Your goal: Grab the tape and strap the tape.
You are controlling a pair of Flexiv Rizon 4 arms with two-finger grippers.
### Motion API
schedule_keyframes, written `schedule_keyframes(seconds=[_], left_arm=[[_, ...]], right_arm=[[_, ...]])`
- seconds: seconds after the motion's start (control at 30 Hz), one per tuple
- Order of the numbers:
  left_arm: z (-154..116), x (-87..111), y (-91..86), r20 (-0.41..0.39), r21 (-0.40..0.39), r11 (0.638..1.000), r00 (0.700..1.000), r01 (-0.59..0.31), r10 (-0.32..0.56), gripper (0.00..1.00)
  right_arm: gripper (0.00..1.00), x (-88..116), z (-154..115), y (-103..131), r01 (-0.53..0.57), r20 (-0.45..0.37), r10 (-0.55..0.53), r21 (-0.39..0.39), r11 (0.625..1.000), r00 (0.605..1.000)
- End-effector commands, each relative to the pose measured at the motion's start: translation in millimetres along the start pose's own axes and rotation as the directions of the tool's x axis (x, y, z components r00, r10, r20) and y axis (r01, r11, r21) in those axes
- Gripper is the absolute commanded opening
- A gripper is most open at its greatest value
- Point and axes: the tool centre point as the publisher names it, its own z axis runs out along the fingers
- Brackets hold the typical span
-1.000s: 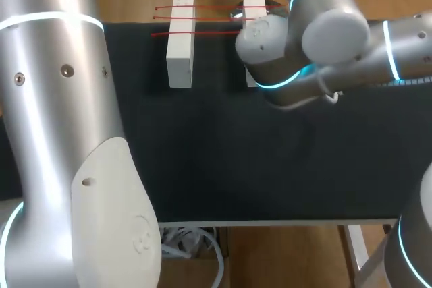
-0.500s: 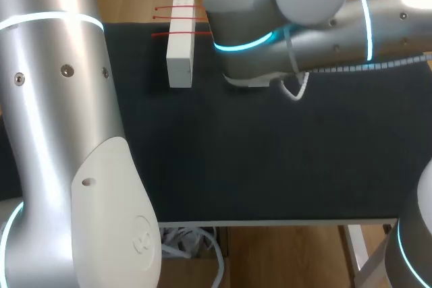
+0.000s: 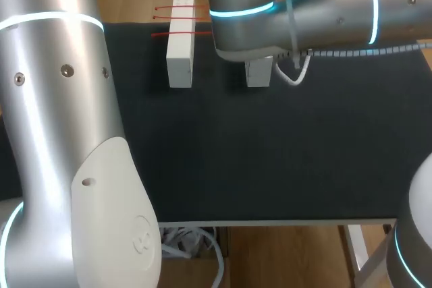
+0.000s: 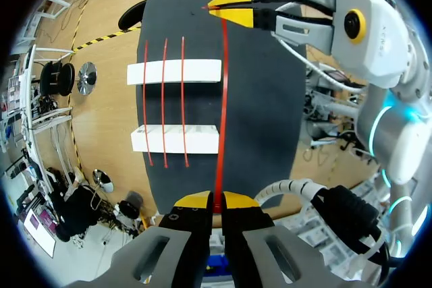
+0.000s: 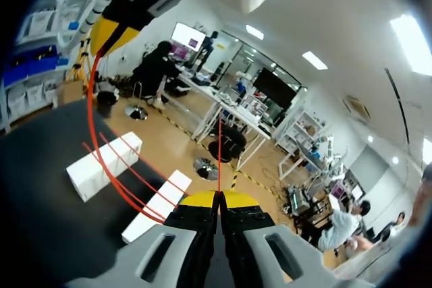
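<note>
1. Far left: fills that side of the head view with the left arm (image 3: pixel 61 133). Grips one end of the red tape (image 4: pixel 220 99) in the left claw (image 4: pixel 214 199), fingers pressed together on it, likely to hold it up.
2. Middle: lets the tape sag in a curve above the black desk (image 4: pixel 263 112), along the end of the two white blocks (image 4: pixel 174 72). Probably lines it up as a fourth strip beside the three red strips (image 4: pixel 164 99) already lying across both blocks. Risks snagging those strips on the way down.
3. Right: pinches the other end in the right claw (image 4: pixel 212 8), likewise squeezed shut on it.
4. Far right: hides most of the farther block behind the right arm (image 3: pixel 304 5) in the head view.
</note>
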Motion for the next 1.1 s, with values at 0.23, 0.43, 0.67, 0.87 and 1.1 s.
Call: schedule_keyframes(seconds=[0.23,0.43,0.67,0.87,1.1], left_arm=[[-6,-6.4,-4.5,-0.397,-0.014,1.0,0.918,-0.001,-0.004,0.0],[-6,-6.4,-4.5,-0.397,-0.014,1.0,0.918,-0.001,-0.004,0.0],[-6,-6.4,-4.5,-0.397,-0.014,1.0,0.918,-0.001,-0.004,0.0],[-6,-6.4,-4.5,-0.397,-0.014,1.0,0.918,-0.001,-0.004,0.0],[-6,-6.4,-4.5,-0.397,-0.014,1.0,0.918,-0.001,-0.004,0.0]], right_arm=[[0.0,-15,-1,12,0.272,-0.099,-0.28,-0.084,0.959,0.955],[0.0,-4,-3,18,0.359,-0.092,-0.373,-0.139,0.923,0.923],[0.0,-2,-3,21,0.274,-0.051,-0.284,-0.153,0.95,0.957],[0.0,-2,-4,21,0.237,-0.069,-0.253,-0.184,0.954,0.965],[0.0,-2,-4,21,0.237,-0.069,-0.253,-0.184,0.954,0.965]])
